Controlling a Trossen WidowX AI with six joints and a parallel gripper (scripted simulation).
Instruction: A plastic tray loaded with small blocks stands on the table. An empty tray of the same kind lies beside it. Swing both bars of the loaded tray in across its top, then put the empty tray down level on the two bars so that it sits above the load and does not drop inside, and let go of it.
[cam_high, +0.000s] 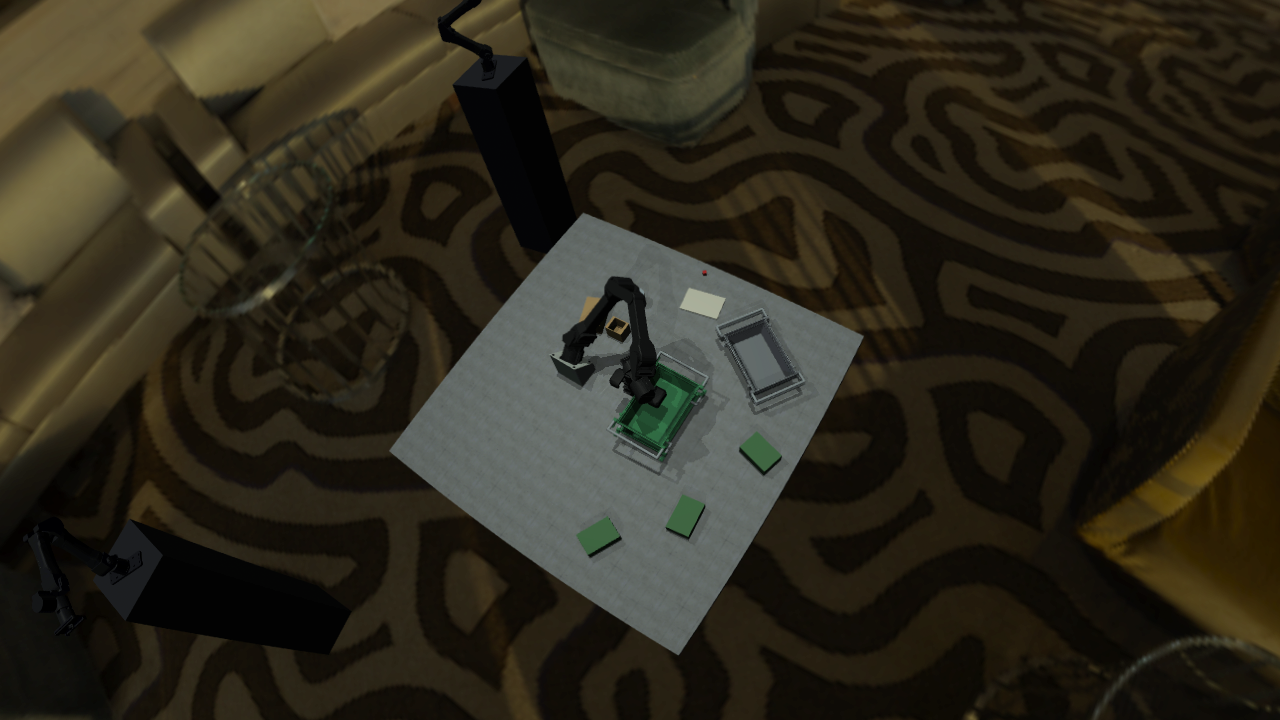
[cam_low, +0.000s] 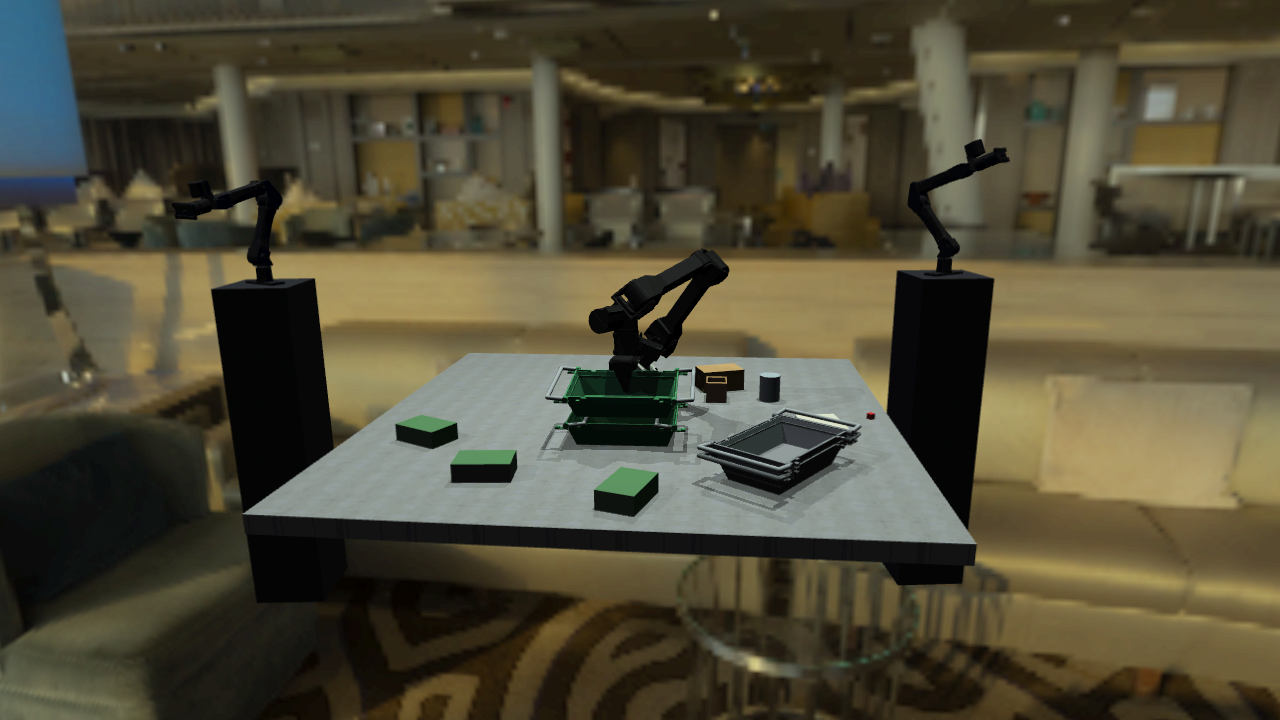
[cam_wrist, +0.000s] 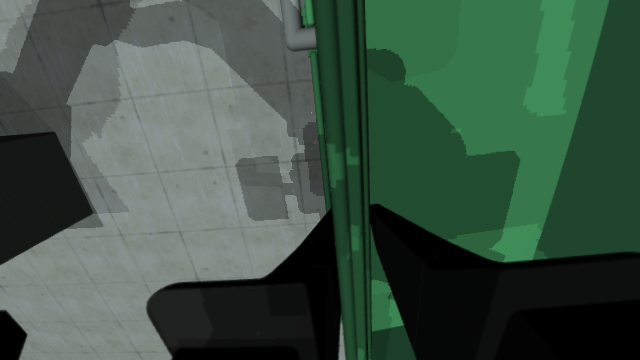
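Observation:
My gripper (cam_high: 637, 388) (cam_low: 625, 381) (cam_wrist: 354, 214) is shut on the long rim of the upper green tray (cam_high: 669, 409) (cam_low: 617, 407) (cam_wrist: 351, 125), one finger inside and one outside. That tray is empty and looks nearly level. Its wire bars stand out past its ends, one at the left (cam_low: 555, 385) and one at the right (cam_low: 687, 385). The lower green tray (cam_low: 622, 436) stands on the table directly beneath. A narrow gap shows between the two trays in the exterior view. The lower tray's load is hidden, and its bars are too small and covered to judge. The trays do not touch.
A grey tray (cam_high: 760, 358) (cam_low: 778, 474) with wire bars stands beside the green trays. Three green blocks (cam_high: 759, 452) (cam_high: 685, 515) (cam_high: 598, 537) lie on the table. An orange-topped box (cam_low: 720, 376), a small brown box (cam_high: 617, 328), a grey cylinder (cam_low: 769, 386) and a pale plate (cam_high: 702, 302) are also there.

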